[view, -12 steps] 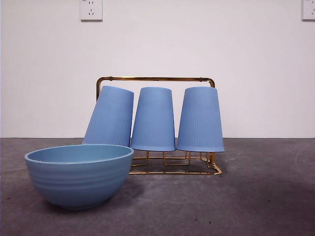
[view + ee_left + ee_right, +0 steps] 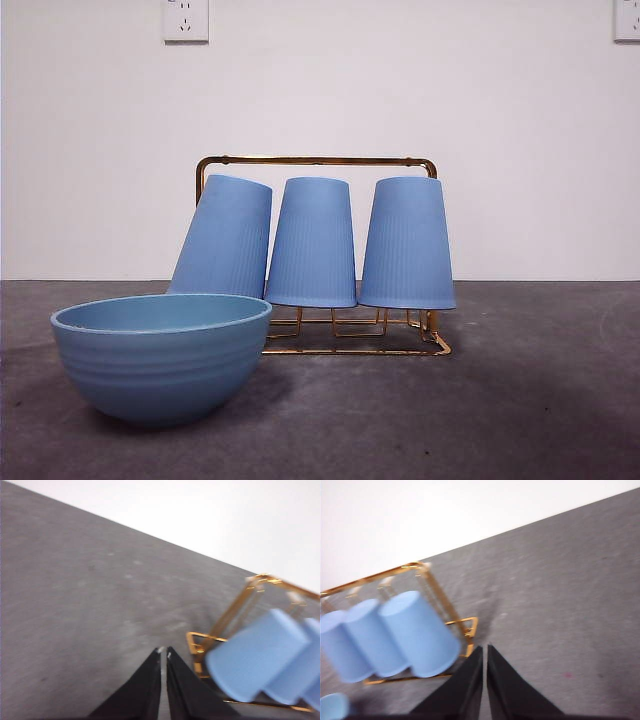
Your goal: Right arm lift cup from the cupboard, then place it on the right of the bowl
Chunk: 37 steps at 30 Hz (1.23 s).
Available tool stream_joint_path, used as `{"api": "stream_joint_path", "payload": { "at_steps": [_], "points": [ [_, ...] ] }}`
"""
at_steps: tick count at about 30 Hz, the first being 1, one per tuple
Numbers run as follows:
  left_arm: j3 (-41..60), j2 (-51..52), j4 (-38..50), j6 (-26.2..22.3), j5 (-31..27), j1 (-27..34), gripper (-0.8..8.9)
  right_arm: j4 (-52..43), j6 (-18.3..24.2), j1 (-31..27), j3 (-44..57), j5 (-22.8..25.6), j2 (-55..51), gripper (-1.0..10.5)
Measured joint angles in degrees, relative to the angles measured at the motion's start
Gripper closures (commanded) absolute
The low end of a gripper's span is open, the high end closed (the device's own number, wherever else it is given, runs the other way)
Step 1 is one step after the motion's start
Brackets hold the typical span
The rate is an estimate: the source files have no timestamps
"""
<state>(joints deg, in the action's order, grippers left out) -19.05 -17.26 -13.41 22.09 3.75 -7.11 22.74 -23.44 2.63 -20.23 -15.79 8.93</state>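
Observation:
Three blue ribbed cups stand upside down on the gold wire cupboard (image 2: 315, 161): the left one (image 2: 224, 238) leans, the middle one (image 2: 312, 242) and the right one (image 2: 407, 243) stand upright. The light-blue bowl (image 2: 160, 355) sits in front of the rack at the left. No arm shows in the front view. My right gripper (image 2: 484, 649) is shut and empty, well away from the rack and cups. My left gripper (image 2: 163, 652) is shut and empty, also well away from the rack and cups.
The grey table (image 2: 520, 400) stretches right of the bowl and rack. A white wall with two sockets (image 2: 185, 19) stands behind.

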Motion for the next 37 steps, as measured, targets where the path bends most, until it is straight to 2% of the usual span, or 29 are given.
{"api": "stream_joint_path", "payload": {
  "at_steps": [7, 11, 14, 19, 24, 29, 31, 33, 37],
  "points": [
    [-13.7, -12.61, -6.93, -3.08, 7.48, -2.12, 7.99, 5.4, 0.55, 0.24, -11.3, -10.58, 10.16, 9.3],
    [-20.72, -19.67, -10.95, -6.51, 13.35, -4.0, 7.99, 8.59, 3.39, 0.61, -17.18, -18.8, 16.37, 9.3],
    [-24.83, -23.19, -14.36, -8.07, 17.0, -5.46, 7.99, 12.09, 6.54, 1.44, -21.2, -22.08, 20.76, 9.3],
    [-31.41, -29.33, -20.81, -11.89, 25.0, -7.34, 7.99, 18.6, 13.38, 3.63, -27.41, -23.12, 27.76, 9.3],
    [-32.44, -33.35, -22.64, -17.0, 33.48, -8.61, 7.97, 22.93, 21.09, 6.47, -29.48, -21.99, 33.22, 9.3],
    [-32.44, -34.49, -22.6, -22.25, 34.16, -8.92, 7.84, 23.26, 23.8, 7.72, -29.46, -21.62, 35.43, 9.3],
    [-32.44, -34.49, -22.38, -22.95, 34.18, -8.92, 7.74, 23.17, 24.17, 7.87, -29.46, -21.64, 35.34, 8.9],
    [-32.44, -34.49, -21.97, -23.23, 34.16, -8.92, 7.13, 22.88, 24.57, 7.87, -29.46, -21.64, 35.3, 7.8],
    [-32.44, -34.49, -21.75, -23.65, 34.16, -8.92, 4.33, 22.86, 24.72, 7.87, -29.46, -21.64, 35.32, 6.1]
  ]
}}
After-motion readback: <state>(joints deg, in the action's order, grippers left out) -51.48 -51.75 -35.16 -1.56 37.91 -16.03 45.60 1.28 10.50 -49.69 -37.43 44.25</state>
